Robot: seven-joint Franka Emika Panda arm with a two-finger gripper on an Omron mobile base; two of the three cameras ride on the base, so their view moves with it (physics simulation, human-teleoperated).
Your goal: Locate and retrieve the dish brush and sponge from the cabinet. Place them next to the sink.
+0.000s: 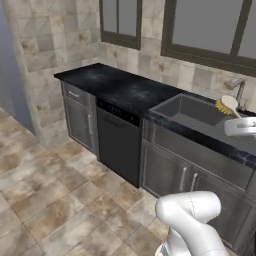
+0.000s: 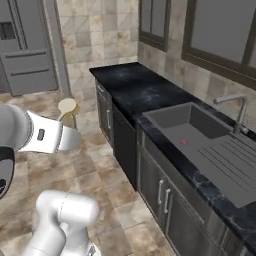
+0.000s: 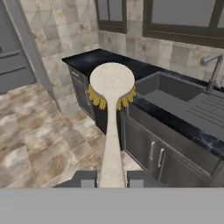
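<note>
The gripper (image 3: 112, 178) clamps the dish brush (image 3: 111, 109) by its handle, bristles pointing away, near the sink (image 3: 175, 94).

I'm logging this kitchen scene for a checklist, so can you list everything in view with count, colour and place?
dish brush: one, white with yellow bristles, held in the claw, head pointing toward the counter
sink: one, dark grey, set in the counter, ribbed drainboard beside the basin
faucet: one, grey metal, behind the sink
counter: one, black, along the tiled wall
dishwasher: one, black, under the counter
base cabinets: dark grey, silver handles
windows: two, dark frames
claw: one, dark, shut on the brush handle
</note>
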